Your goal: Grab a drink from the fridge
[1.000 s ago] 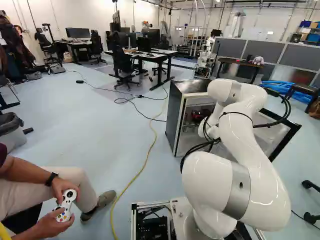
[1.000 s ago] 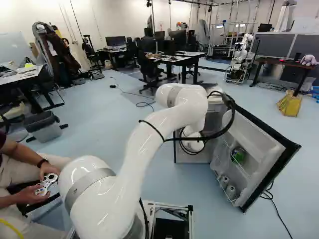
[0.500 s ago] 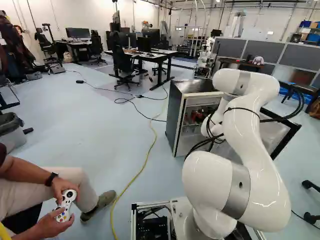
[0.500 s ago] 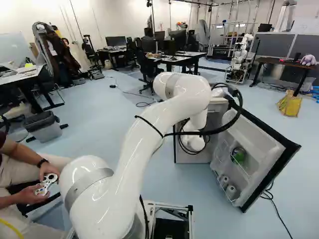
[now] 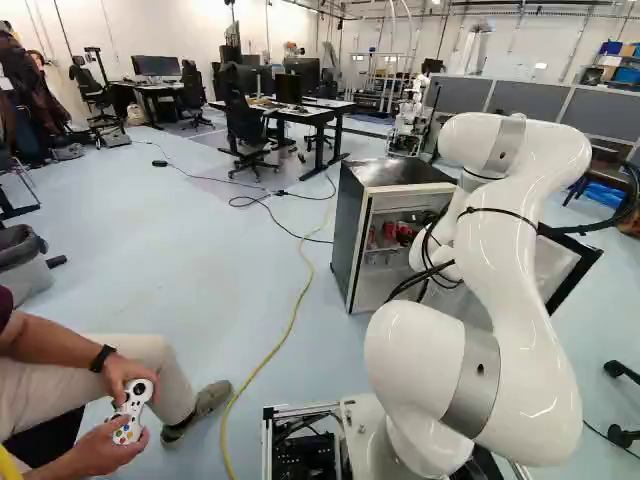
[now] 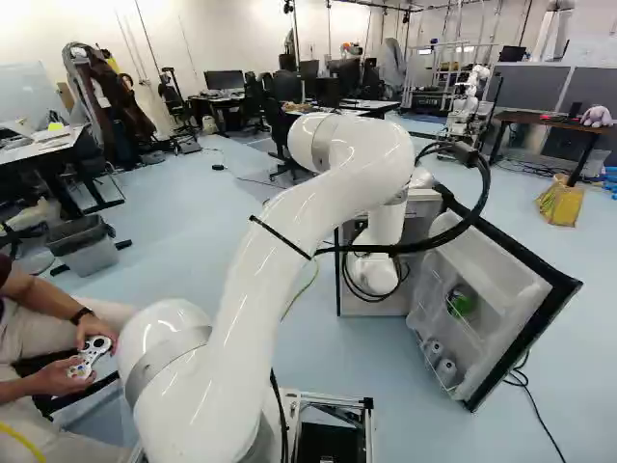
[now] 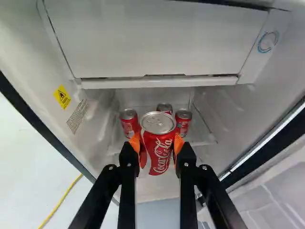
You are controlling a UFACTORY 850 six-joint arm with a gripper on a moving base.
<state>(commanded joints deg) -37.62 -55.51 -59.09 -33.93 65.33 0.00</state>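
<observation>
Gripper (image 7: 156,144): orange pads (image 7: 178,144), one can's width apart, clasp a red can (image 7: 158,160) from both sides. Grasp achieved; withdrawal from the fridge (image 5: 352,235) apparently remains. Beyond, three further cans (image 7: 129,125) stand on its shelf (image 7: 202,135). Open door (image 6: 506,280); pale floor (image 5: 220,250); desks (image 5: 330,111) behind.

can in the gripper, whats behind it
Three more red cans on the fridge shelf. The held can hides the lower part of the middle one and the shelf there.
</observation>
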